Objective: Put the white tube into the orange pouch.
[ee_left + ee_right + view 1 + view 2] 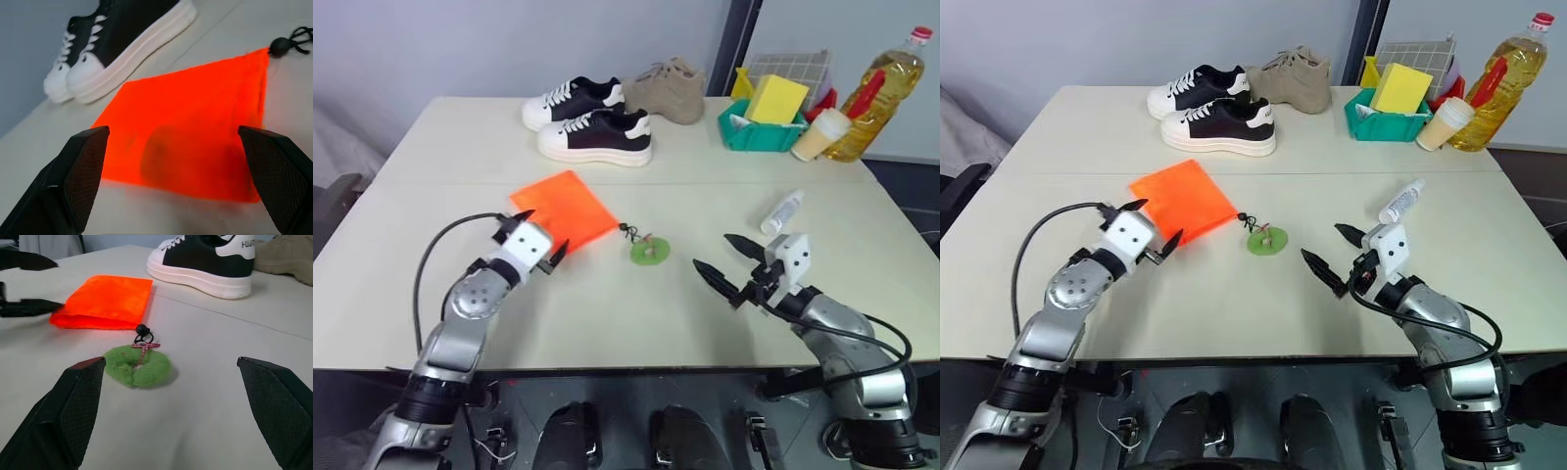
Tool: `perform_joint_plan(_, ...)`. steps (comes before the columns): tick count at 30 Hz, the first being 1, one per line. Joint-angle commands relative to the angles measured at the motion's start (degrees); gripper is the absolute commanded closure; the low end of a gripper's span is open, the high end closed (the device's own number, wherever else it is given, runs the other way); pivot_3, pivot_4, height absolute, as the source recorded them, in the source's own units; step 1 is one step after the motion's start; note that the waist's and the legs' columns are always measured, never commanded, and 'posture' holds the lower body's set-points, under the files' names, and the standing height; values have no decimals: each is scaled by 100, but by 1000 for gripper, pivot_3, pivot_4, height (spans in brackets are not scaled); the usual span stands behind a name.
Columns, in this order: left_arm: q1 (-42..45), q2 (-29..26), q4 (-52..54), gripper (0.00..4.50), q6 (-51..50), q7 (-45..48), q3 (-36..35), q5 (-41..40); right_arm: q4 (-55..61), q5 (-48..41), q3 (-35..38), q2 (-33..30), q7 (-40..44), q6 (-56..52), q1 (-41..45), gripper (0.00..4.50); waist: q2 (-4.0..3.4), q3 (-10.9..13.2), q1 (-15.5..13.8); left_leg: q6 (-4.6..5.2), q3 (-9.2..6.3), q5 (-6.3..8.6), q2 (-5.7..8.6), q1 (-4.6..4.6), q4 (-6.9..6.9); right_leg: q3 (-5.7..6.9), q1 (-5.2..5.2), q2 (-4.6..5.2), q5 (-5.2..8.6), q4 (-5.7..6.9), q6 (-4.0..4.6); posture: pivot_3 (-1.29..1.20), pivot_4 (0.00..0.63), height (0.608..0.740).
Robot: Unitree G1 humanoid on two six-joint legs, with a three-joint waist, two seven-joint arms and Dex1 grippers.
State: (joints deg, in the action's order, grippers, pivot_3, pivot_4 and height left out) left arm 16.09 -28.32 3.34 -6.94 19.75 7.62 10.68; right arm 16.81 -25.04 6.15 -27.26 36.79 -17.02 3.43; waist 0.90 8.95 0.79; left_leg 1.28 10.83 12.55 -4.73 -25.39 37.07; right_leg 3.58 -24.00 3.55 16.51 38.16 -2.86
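Left tool [540, 235]: black fingers spread wide, nothing between them, poised just over the near edge of the orange pouch; the left wrist view shows the orange cloth between the two fingertips [83, 161].
Right tool [728, 264]: fingers spread apart and empty, above bare desk, pointing toward the green tag.
Orange pouch [564, 208]: flat on the desk [705, 323], left of centre, one corner turned toward the robot; its black cord [143, 335] runs from the right corner to the tag.
Green tag [647, 252]: round and fuzzy, lying on the desk just beside the pouch, between the two tools.
White tube [782, 211]: lying on its side on the right half of the desk, beyond the right tool, well apart from the pouch; touched by neither tool.
Sneakers [592, 119]: black-and-white pair at the far side, behind the pouch.
Tan shoe [666, 90]: just beside the sneakers, further back.
Green bin [759, 132]: far right, holding a yellow block [776, 99].
Cream cup [820, 132]: lidded, beside the bin.
Oil bottle [881, 93]: yellow, red cap, far right corner.
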Motion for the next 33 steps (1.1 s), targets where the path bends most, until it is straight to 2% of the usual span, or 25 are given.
perform_joint_plan(1, 223, 81, -143, 0, 149, -200, 270, 499, 186, 31, -119, 107, -10, 121, 90, 43, 0, 0, 4, 0, 0, 0, 0, 0, 0, 0, -1, -1, 0, 0, 0, 0, 150, 740)
perform_joint_plan(5, 467, 233, -504, 0, 114, -421, 498, 906, 226, 68, -232, 201, -20, 133, 100, 43, 0, 0, 2, 1, 0, -1, 0, 0, 1, 0, -2, -2, -1, 2, -2, 0, 150, 740)
perform_joint_plan(16, 870, 456, -1171, 0, 305, -803, 434, 1160, 304, 149, -300, 345, -113, 153, 18, 43, 0, 0, -1, 2, -1, -2, 0, -1, 5, 1, 0, -2, -3, 4, -6, 0, 150, 740)
perform_joint_plan(33, 804, 600, -999, 0, 709, -1197, 101, 968, 350, 157, -335, 354, -156, 96, -5, 43, 0, 0, -2, 2, 0, -2, 0, 0, 7, 1, 1, -4, -3, 6, -8, 0, 150, 740)
